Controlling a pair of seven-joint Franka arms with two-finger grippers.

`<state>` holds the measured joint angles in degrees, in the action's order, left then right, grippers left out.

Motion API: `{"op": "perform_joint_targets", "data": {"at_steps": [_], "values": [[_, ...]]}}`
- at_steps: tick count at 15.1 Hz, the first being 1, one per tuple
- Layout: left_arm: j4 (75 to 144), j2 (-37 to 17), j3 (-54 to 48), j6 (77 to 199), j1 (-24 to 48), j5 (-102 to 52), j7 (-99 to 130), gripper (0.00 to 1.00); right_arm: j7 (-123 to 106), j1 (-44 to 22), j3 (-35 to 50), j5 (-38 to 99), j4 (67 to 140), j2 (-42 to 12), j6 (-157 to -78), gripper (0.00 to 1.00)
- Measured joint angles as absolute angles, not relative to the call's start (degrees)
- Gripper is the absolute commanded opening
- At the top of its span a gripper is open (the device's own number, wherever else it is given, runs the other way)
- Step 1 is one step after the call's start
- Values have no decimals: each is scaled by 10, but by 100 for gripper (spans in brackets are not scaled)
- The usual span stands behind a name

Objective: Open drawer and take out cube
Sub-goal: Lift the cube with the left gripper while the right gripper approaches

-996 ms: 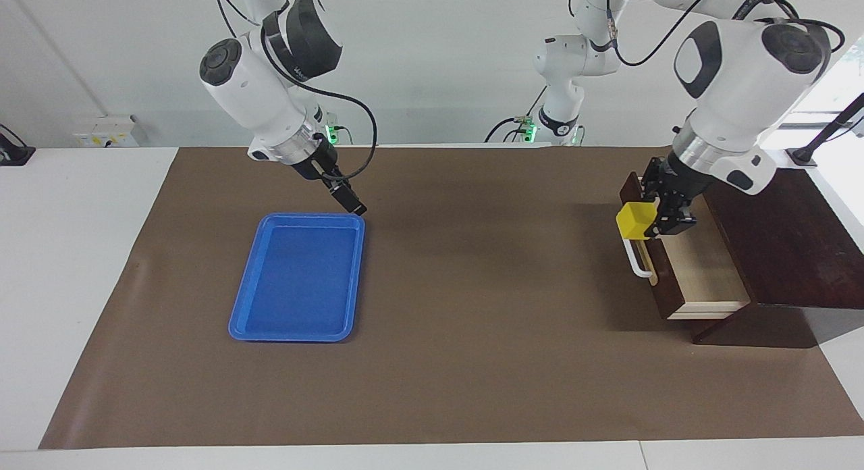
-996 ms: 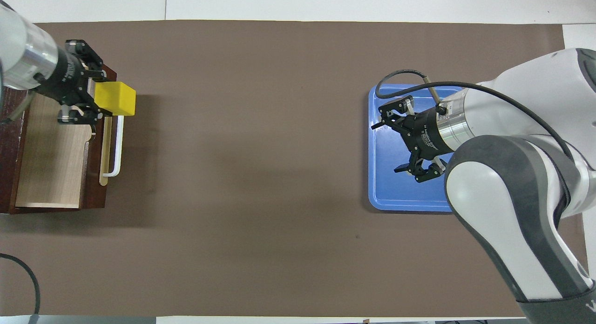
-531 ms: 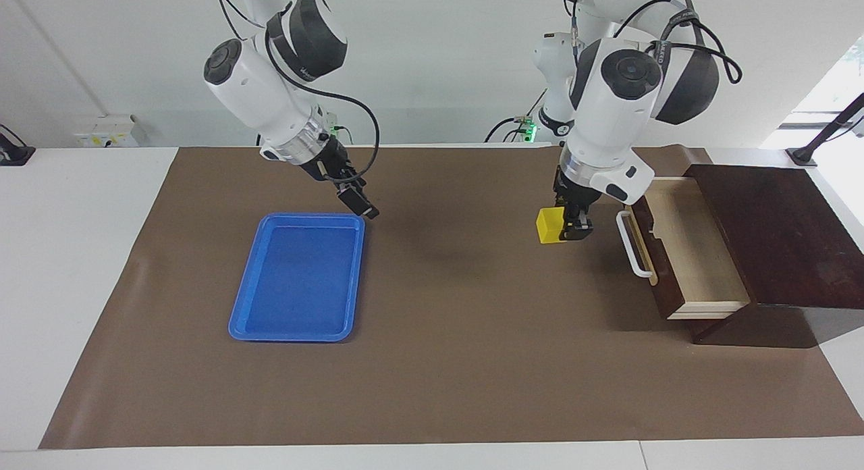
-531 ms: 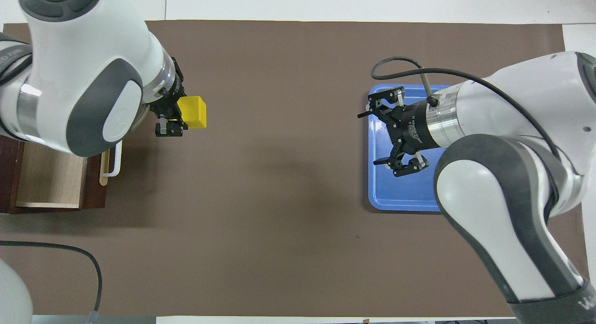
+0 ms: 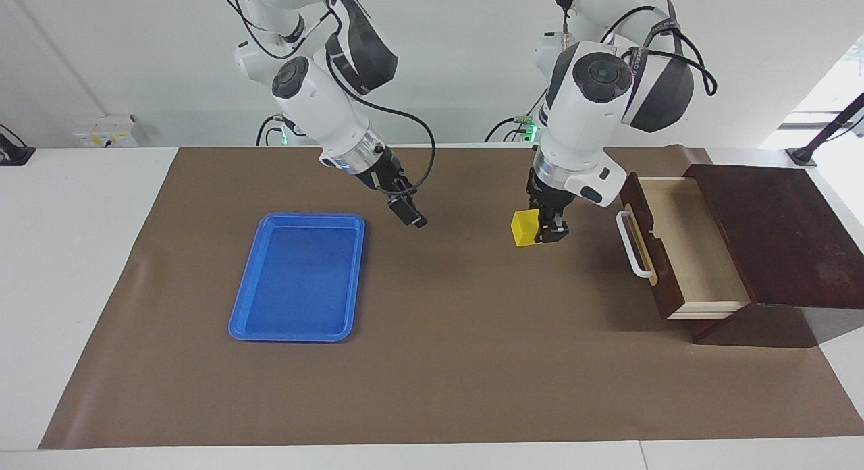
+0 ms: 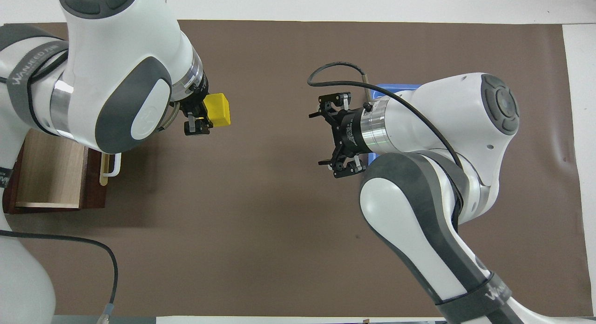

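The small yellow cube (image 5: 524, 228) (image 6: 219, 109) hangs in the air over the brown mat, between the drawer and the blue tray. My left gripper (image 5: 545, 232) (image 6: 201, 113) is shut on it, and the cube sticks out toward the right arm's end. The dark wooden drawer (image 5: 695, 254) (image 6: 51, 170) stands pulled out, its pale inside bare, with the white handle (image 5: 631, 246) (image 6: 115, 162) on its front. My right gripper (image 5: 409, 215) (image 6: 318, 138) hovers open over the mat beside the tray, holding nothing.
A blue tray (image 5: 297, 277) (image 6: 395, 87) lies toward the right arm's end; from above the right arm covers most of it. The dark box (image 5: 776, 233) that houses the drawer sits at the left arm's end. A brown mat (image 5: 472, 362) covers the table.
My left gripper has carried the cube from over the drawer's front out over the mat toward the middle. The right gripper has swung from the tray's corner toward the middle too.
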<state>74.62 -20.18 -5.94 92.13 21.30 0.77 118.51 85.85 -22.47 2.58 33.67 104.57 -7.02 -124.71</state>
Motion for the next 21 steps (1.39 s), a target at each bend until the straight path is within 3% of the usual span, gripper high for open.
{"op": "perform_joint_targets", "data": {"at_steps": [7,14,21], "values": [[745,-202,-59,923,215,5,1191,0,885,-272,26,337,980,-103,-1235,100],[745,-202,-59,923,215,4,1191,0,936,-279,25,335,875,-157,-1194,100],[745,-202,-59,923,215,4,1191,0,954,-299,24,329,854,-185,-1196,100]]}}
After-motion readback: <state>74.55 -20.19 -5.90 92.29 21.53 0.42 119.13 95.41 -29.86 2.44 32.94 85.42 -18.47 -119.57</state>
